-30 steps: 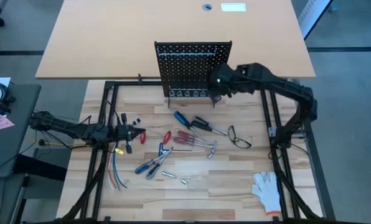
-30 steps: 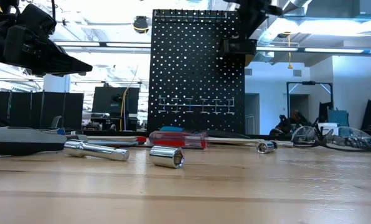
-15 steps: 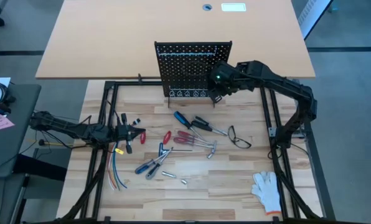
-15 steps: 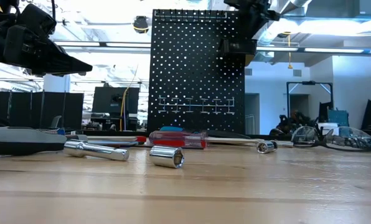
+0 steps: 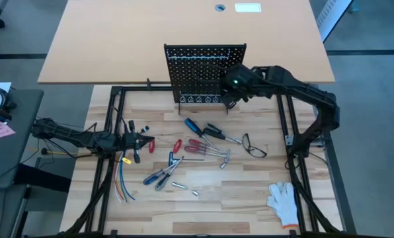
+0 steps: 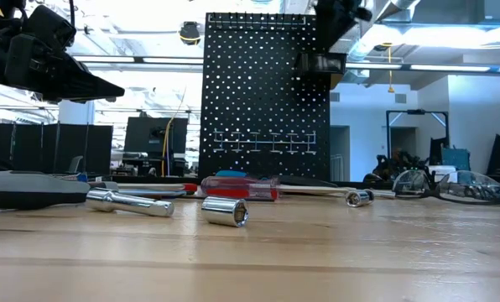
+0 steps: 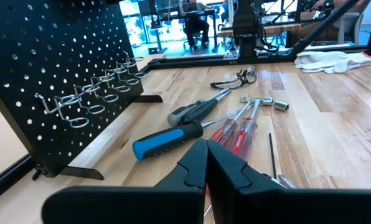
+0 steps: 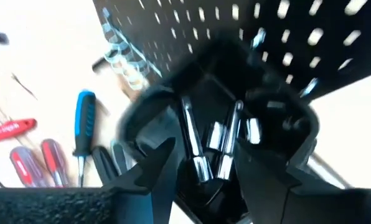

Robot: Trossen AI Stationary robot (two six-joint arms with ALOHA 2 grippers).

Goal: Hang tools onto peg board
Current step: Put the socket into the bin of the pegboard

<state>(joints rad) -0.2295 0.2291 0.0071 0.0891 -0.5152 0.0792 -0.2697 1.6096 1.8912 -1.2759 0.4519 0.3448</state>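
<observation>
Inspector: Right wrist view: bin (image 8: 235, 155) on the board (image 8: 285, 37) sits just beyond the right gripper (image 8: 201, 171), fingers apart; silver bits (image 8: 210, 140) lie inside.
Clerk: Left gripper (image 7: 205, 163)?
Inspector: Low over the table, fingers together. Blue screwdriver (image 7: 167, 140) just ahead, lying flat, long axis crosswise to the fingers.

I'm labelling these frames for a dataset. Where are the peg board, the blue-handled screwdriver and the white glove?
peg board (image 5: 197, 66), high view, middle of the perforated panel.
blue-handled screwdriver (image 7: 167, 141), left wrist view, middle of its blue grip.
white glove (image 5: 284, 200), high view, its palm.
</observation>
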